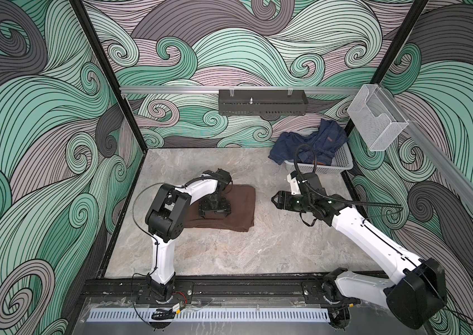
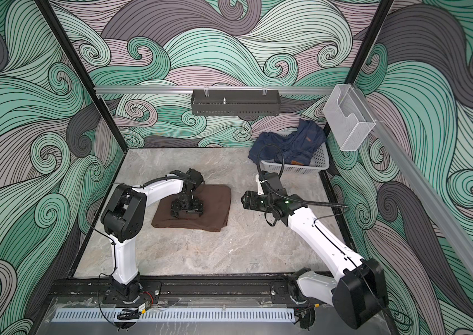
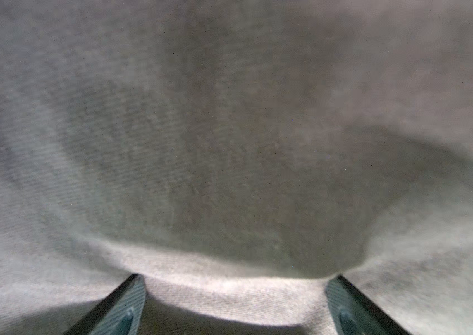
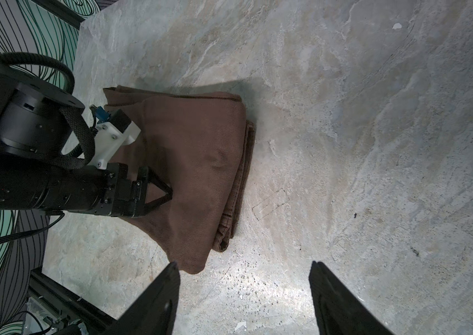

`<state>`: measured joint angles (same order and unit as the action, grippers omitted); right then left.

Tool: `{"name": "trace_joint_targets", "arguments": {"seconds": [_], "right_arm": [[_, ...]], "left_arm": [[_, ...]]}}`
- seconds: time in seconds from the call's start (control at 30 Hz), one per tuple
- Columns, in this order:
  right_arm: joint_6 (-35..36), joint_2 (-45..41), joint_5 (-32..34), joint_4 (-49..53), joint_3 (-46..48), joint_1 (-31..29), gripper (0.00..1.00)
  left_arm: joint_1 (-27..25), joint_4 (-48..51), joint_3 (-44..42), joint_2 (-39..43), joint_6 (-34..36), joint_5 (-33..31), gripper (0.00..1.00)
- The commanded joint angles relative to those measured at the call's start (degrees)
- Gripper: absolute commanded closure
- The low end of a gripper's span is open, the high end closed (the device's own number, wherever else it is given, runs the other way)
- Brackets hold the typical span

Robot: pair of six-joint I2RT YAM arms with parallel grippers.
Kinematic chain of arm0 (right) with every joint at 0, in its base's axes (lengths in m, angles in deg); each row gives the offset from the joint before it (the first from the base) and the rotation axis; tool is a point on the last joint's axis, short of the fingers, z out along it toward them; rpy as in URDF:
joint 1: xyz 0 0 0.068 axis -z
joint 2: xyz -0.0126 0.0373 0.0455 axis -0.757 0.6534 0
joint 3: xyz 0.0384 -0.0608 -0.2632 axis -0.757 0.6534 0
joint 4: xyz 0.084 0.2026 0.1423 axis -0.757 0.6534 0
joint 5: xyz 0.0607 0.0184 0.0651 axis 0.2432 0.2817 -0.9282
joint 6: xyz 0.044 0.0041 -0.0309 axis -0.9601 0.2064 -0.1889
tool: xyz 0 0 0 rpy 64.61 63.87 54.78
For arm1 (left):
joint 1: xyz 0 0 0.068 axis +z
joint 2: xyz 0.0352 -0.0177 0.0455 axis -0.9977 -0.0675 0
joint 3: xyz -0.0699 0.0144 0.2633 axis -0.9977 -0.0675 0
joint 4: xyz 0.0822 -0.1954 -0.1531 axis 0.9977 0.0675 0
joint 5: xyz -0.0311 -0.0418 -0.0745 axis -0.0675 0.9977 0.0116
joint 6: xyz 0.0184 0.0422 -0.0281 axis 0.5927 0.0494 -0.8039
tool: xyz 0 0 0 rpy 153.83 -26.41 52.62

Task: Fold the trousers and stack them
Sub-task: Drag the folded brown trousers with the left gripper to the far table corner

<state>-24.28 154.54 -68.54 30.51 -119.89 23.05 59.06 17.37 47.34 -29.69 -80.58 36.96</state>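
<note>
The dark brown trousers (image 1: 241,203) (image 2: 218,203) lie folded into a thick rectangle on the marble table, left of centre in both top views. My left gripper (image 1: 215,214) (image 2: 186,213) points straight down onto the middle of the fold. It is open, and its fingertips press into the cloth. In the left wrist view the trousers (image 3: 229,145) fill the picture and the left gripper (image 3: 235,278) has a low ridge of fabric between its wide-apart fingers. My right gripper (image 1: 273,200) (image 2: 242,200) (image 4: 244,264) hovers open and empty over bare table just right of the trousers (image 4: 194,162).
A white basket (image 1: 342,162) (image 2: 321,162) at the back right holds dark blue denim garments (image 1: 310,142) (image 2: 287,142) that spill over its edge. A black tray (image 1: 261,106) hangs on the back rail and a clear mesh holder (image 1: 377,121) on the right rail.
</note>
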Motion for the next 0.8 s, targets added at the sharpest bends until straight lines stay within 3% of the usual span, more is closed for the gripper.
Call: {"name": "trace_joint_targets", "arguments": {"seconds": [0.0,0.37,0.43,0.77], "right_arm": [[-0.12,-1.68,-0.18,-1.31,0.61,0.92,0.28],[-2.18,-1.33,-2.01,-3.4,1.63,3.81,0.28],[-2.51,-1.6,-2.39,-3.78,2.09,3.83,0.28],[-2.09,-2.06,-2.46,-3.78,1.88,4.73,0.28]], "left_arm": [[3.99,-3.27,-0.75,-6.4,0.08,-6.85,0.02],[13.24,3.2,10.09,-12.4,5.84,-10.28,0.02],[14.68,2.64,10.92,-12.92,6.44,-7.71,0.03],[19.55,10.39,22.05,-16.95,9.76,-10.05,0.03]]}}
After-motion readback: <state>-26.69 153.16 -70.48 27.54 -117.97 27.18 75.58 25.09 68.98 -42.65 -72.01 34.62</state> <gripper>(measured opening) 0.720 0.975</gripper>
